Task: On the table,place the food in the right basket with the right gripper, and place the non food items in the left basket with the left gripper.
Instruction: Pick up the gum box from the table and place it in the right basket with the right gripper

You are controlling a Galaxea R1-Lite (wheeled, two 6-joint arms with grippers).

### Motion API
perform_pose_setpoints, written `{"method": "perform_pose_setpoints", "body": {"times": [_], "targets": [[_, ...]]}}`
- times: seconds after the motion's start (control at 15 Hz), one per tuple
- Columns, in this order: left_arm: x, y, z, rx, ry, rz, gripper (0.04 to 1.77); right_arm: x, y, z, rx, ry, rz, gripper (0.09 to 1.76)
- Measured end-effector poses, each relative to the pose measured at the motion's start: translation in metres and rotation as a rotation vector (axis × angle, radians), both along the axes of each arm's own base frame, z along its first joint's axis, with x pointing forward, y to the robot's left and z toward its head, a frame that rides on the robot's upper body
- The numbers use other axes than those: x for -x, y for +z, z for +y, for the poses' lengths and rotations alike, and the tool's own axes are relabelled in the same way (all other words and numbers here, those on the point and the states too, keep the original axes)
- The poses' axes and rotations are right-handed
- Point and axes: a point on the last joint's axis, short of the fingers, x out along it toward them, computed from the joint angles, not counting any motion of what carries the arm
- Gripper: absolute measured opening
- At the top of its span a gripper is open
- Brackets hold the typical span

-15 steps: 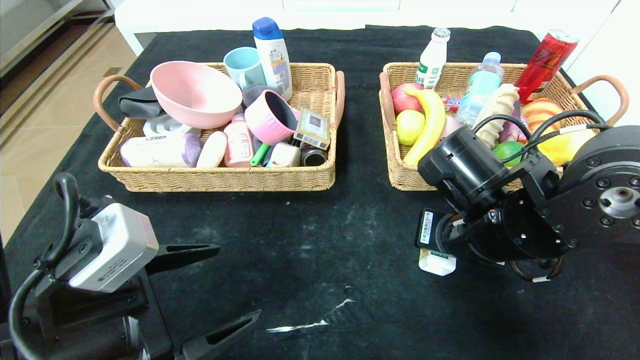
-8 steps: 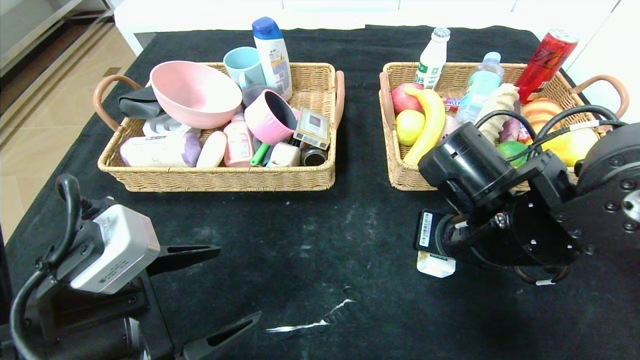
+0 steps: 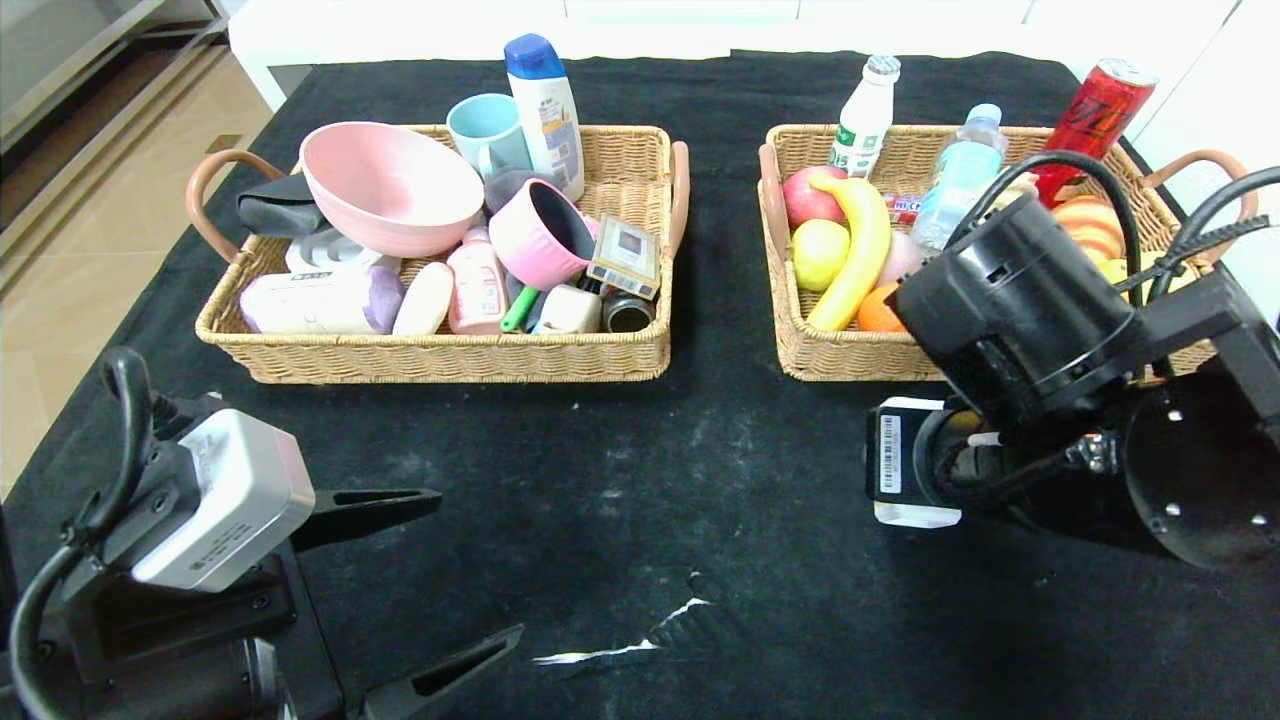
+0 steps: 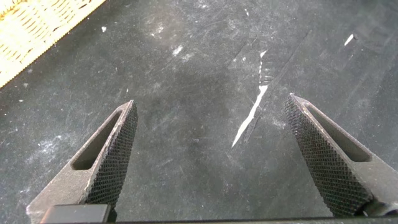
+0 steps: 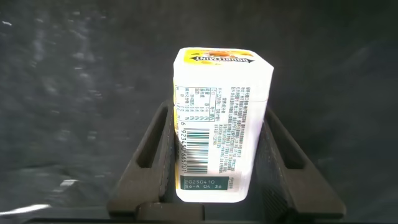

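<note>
My right gripper [image 5: 216,115] is shut on the small white box [image 5: 221,81] with green print and a barcode, its jaws pressing on both sides. In the head view the box [image 3: 915,515] sits under the right arm, just in front of the right basket [image 3: 830,355]. The orange fruit [image 3: 878,312] lies in that basket. In the left basket [image 3: 440,355] are the pink bowl [image 3: 390,188], pink bottle [image 3: 476,285], grey roll [image 3: 320,300] and white bar [image 3: 424,298]. My left gripper [image 3: 475,562] is open and empty over the table [image 3: 640,470] at the near left [image 4: 211,102].
The right basket also holds a banana [image 3: 860,250], an apple, bottles and a red can [image 3: 1092,115]. The left basket also holds a blue mug [image 3: 485,128], a tall bottle and a pink cup. A white scuff [image 3: 620,640] marks the cloth. The table's left edge drops to the floor.
My right arm has risen, carrying the white box. The orange fruit in the basket has come into view. The left arm has stayed still.
</note>
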Motion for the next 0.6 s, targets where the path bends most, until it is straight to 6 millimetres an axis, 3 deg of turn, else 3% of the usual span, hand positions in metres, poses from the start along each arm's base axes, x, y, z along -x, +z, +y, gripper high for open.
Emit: {"method": "perform_pose_setpoints", "body": {"times": [0.6], "targets": [[0.001,0.000,0.000,0.003,-0.003,0.000,1.72,-0.027,0.038,-0.072,0.186,-0.040,-0.134,0.80]]}}
